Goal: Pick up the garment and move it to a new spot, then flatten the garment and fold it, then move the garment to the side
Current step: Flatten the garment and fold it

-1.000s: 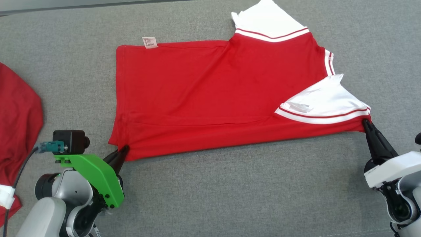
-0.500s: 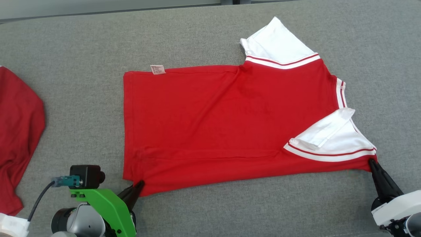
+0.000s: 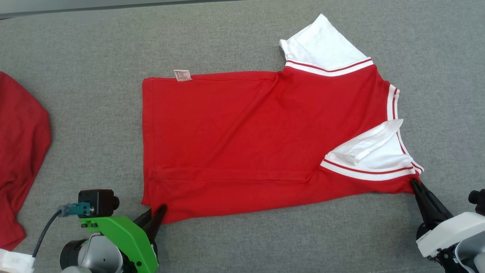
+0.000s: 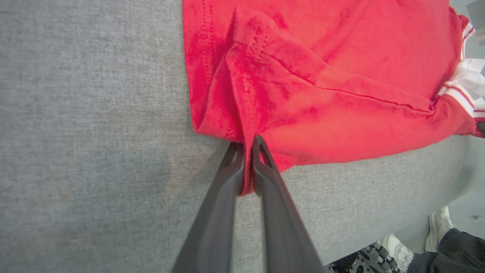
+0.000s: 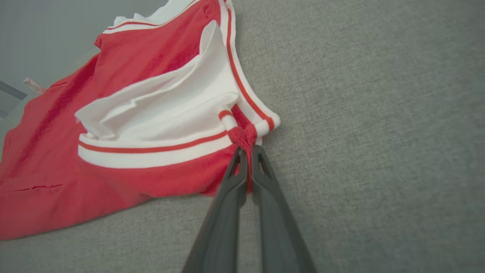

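- Red shirt [image 3: 242,144] with white sleeves lies spread on the grey fabric surface [image 3: 87,98], its near edge folded over.
- Left gripper [image 4: 248,142]: fingers pressed together, pinching the shirt's near hem corner.
- Right gripper [image 5: 248,149]: fingers pinching the near shoulder edge beside the white sleeve.
- Another red cloth [image 3: 22,151] lies well apart on the left.

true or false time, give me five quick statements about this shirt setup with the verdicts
1. The left hand is shut on the red shirt's hem corner. True.
2. The right hand hangs open above the shirt. False: it is shut on the shirt's edge beside a white sleeve.
3. A small label sticks out at the shirt's far edge. True.
4. The shirt lies on bare wood. False: it lies on a grey fabric surface.
5. A second red cloth lies to the left. True.
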`<state>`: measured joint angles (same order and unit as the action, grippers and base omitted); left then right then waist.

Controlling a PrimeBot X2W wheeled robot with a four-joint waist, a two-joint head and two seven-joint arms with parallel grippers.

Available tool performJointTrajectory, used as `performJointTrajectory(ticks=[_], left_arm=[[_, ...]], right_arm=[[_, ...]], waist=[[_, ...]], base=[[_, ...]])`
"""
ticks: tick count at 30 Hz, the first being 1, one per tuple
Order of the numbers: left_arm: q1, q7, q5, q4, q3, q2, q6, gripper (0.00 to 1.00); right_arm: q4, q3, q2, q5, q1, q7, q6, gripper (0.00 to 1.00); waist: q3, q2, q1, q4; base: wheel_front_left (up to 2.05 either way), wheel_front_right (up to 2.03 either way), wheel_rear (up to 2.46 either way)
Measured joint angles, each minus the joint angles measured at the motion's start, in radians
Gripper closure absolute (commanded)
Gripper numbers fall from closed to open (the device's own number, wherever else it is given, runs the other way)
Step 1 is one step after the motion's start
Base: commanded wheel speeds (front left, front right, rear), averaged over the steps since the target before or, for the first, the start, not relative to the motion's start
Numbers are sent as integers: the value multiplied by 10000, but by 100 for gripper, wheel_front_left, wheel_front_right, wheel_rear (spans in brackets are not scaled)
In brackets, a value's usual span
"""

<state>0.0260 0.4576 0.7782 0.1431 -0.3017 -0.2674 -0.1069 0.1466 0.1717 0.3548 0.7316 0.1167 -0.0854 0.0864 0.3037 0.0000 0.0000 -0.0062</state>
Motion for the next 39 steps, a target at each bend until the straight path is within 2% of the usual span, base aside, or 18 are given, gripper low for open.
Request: performJointTrajectory(ticks=[1,2,6,15,20,29,39], left_arm=[[0,-8,-8,-17,4,2,0,0],[0,-8,-15,-42,17,-2,-2,0],[1,-8,-138,-52,90,-81,-6,0],[-115,-314,-813,322,805,-602,-82,0],[-645,-366,-1323,585,794,-838,-82,0],[-2781,-92,-1576,917,458,-842,-71,0],[-5783,890,-1799,-453,-303,-523,194,0]], right_arm=[[-36,23,-6,-12,-32,4,-2,53],[-77,52,-6,-27,-56,13,-2,0],[-165,130,17,-40,-58,163,-19,0],[-520,-278,644,-228,-61,339,-291,0],[-1070,-460,965,-476,-531,355,-443,0],[-1827,-577,1509,-709,-3013,991,-443,0],[-1444,244,1877,-1250,-6403,2671,-430,0]], waist=[[9,0,0,3],[16,0,0,5],[77,0,0,-5],[235,0,0,-66],[425,0,0,-76],[1117,0,1,-51],[2384,0,2,98]], base=[[0,0,0],[0,0,0],[0,0,0],[0,0,0],[0,0,0],[0,0,0],[0,0,0]])
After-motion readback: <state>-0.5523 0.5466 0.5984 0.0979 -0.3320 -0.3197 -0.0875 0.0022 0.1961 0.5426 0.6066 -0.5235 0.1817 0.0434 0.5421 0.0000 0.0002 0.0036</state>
